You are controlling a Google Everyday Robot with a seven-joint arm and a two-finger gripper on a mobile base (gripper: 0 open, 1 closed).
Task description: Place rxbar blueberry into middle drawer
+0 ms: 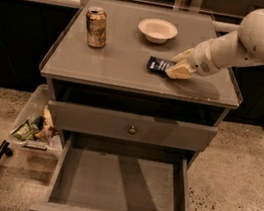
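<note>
The rxbar blueberry [158, 64], a flat dark blue bar with white print, is held in my gripper just over the grey cabinet top [114, 64], right of centre. My gripper [179, 66] is at the bar's right end, low over the cabinet top, with the white arm reaching in from the right. The gripper hides the right end of the bar. The middle drawer [117, 186] is pulled out below at the front, and its flat grey floor is bare.
A tan drink can [96, 27] stands at the top's back left. A white bowl [157, 30] sits at the back centre. The upper drawer with a round knob [132, 129] is closed. A clear bin with wrappers [34, 128] sits on the floor at left.
</note>
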